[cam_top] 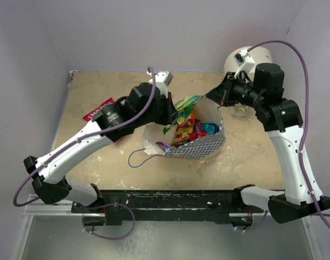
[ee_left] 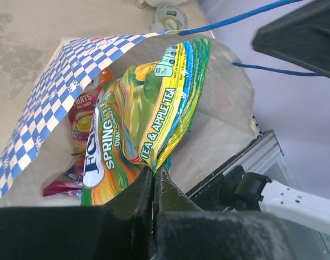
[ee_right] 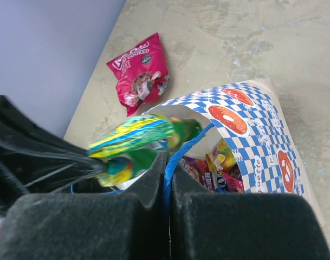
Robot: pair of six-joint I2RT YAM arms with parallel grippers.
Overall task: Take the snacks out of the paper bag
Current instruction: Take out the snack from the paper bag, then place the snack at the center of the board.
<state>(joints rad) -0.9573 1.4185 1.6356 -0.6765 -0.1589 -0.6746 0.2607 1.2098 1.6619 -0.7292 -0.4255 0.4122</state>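
Note:
The paper bag (cam_top: 202, 145) lies open at the table's middle, checked blue and white outside, with several bright snack packets (cam_top: 186, 131) inside. My left gripper (cam_top: 174, 111) is shut on a yellow-green tea-and-apple packet (ee_left: 148, 108) and holds it at the bag's mouth; the packet also shows in the right wrist view (ee_right: 135, 135). My right gripper (cam_top: 211, 97) is shut on the bag's blue cord handle (ee_right: 178, 154) and holds that side of the bag (ee_right: 251, 135) up. A red packet (cam_top: 98, 108) lies on the table at the left, also in the right wrist view (ee_right: 140, 73).
A large white cylinder (cam_top: 251, 59) stands at the back right, with a small clear cup (cam_top: 240, 112) beside it. The bag's other blue handle (cam_top: 137, 158) trails toward the near edge.

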